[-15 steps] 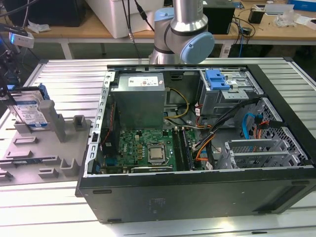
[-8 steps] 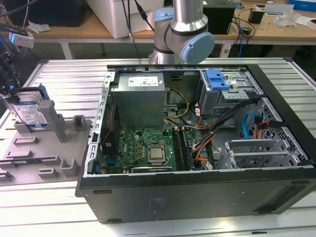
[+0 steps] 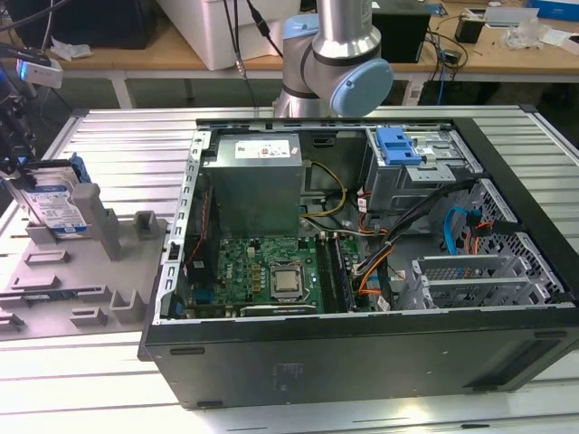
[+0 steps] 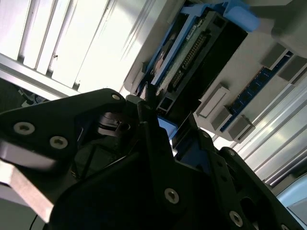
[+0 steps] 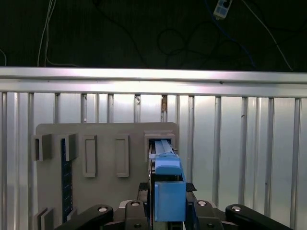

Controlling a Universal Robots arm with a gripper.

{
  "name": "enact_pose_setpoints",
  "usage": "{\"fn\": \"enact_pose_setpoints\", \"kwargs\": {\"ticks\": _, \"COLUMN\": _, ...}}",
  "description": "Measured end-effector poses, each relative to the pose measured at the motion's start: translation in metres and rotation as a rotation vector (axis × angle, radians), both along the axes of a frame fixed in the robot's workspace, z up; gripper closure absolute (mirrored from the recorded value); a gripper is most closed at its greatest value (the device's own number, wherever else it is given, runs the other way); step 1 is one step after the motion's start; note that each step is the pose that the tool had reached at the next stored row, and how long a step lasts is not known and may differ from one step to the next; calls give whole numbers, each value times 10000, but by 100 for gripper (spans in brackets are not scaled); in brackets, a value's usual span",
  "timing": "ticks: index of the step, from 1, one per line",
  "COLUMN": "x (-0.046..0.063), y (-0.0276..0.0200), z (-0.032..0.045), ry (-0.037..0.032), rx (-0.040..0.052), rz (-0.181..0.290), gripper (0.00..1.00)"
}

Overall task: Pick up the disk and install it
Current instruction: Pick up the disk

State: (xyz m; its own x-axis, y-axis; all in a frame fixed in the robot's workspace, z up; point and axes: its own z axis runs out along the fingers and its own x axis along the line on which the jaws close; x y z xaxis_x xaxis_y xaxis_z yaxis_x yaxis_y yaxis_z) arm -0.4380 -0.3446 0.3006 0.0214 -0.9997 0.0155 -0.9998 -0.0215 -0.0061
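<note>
Hiding much of the disk [image 5: 168, 166], the tool [image 5: 169, 188] straddles it.

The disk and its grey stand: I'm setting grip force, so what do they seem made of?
Disk: likely metal body, dull silvery edge under a glossy printed label. Carrier: smooth blue, rounded moulded shapes, looks plastic. Stand: matte uniform grey with blocky slots, probably plastic, though painted metal can't be ruled out.
</note>
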Motion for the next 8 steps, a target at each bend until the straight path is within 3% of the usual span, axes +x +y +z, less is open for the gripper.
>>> {"fn": "enact_pose_setpoints", "kwargs": {"ticks": 8, "x": 1, "y": 0, "z": 2, "ry": -2, "rx": 0, "rz": 0, "gripper": 64}}
